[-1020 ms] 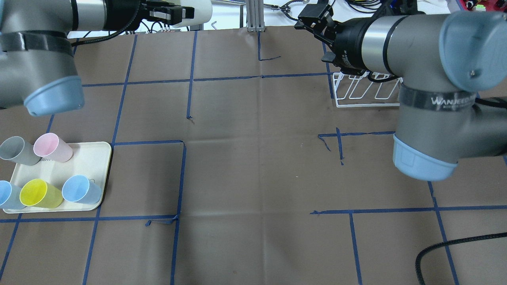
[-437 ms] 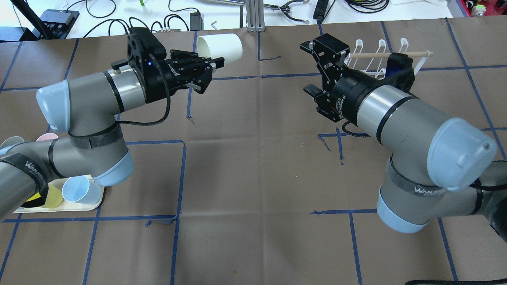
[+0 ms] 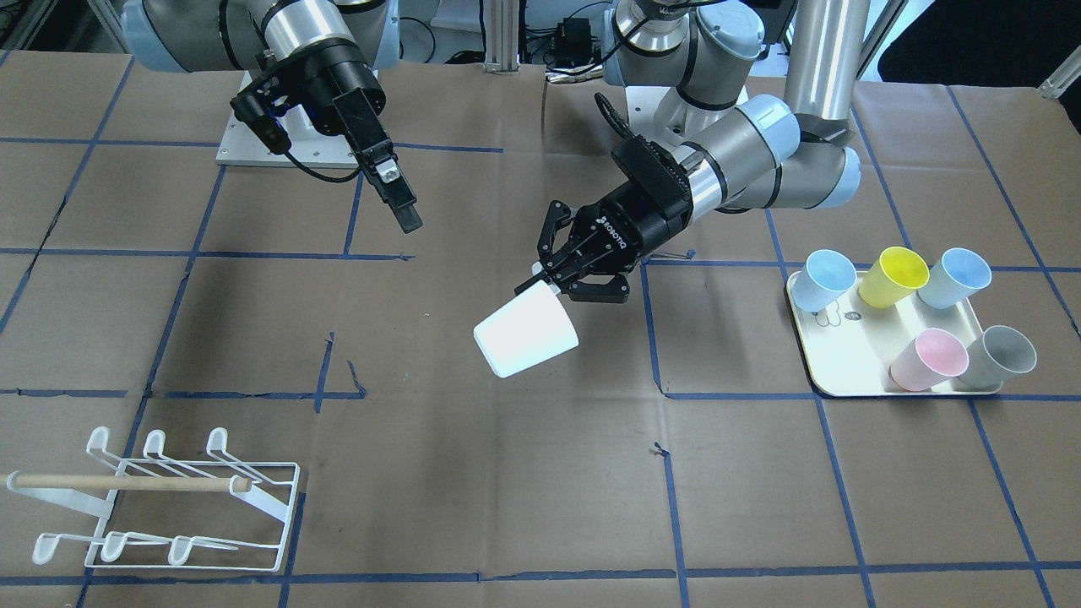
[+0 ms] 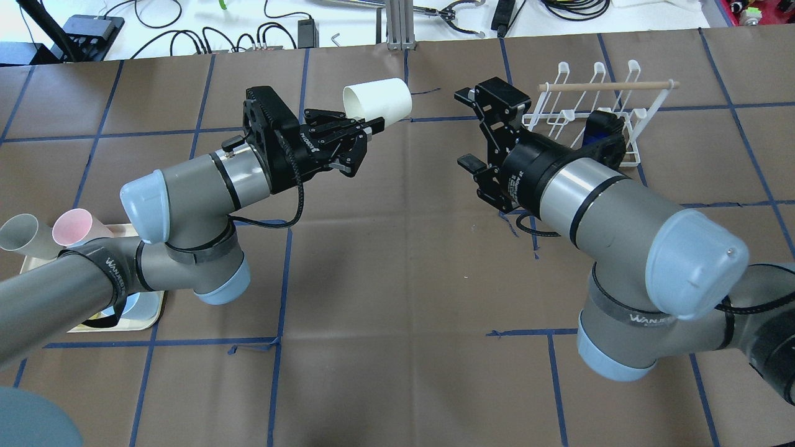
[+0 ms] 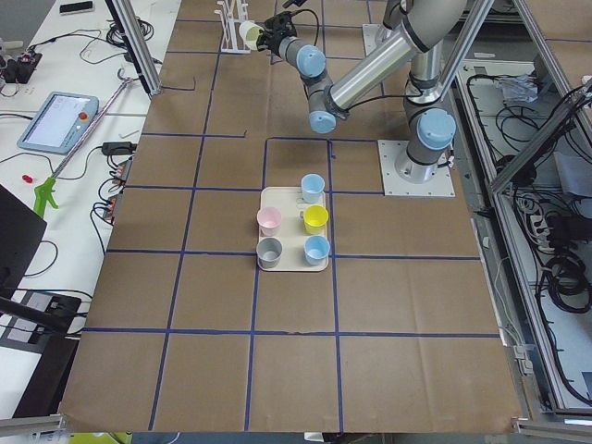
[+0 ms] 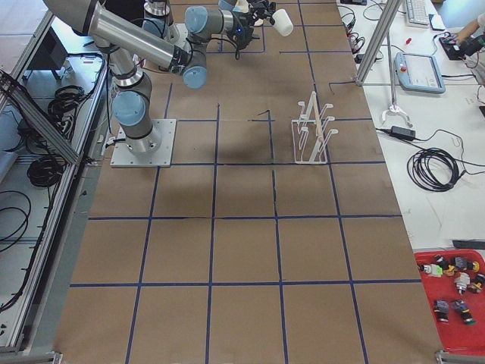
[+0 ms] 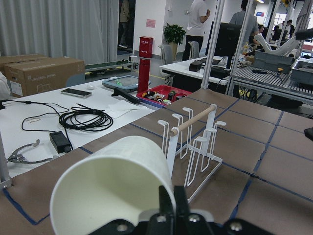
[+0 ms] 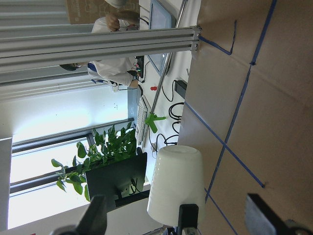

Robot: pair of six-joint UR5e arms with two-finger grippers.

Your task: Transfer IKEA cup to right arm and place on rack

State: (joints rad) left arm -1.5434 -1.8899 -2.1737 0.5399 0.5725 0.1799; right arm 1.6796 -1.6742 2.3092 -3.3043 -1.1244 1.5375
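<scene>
The left gripper (image 4: 367, 128), its arm outstretched, pinches the rim of the white cup (image 4: 379, 99), held sideways just beyond its fingertips, while the right gripper (image 4: 463, 128), fingers spread, faces it, seemingly apart, with the rack (image 4: 608, 85) behind its wrist.

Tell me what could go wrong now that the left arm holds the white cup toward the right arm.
1. The left gripper pinches the white cup only at its rim, so a push from the right arm may tilt it or pull it loose.
2. The right gripper is open and apart from the cup; if the left gripper releases before it closes, the cup could fall to the table.
</scene>
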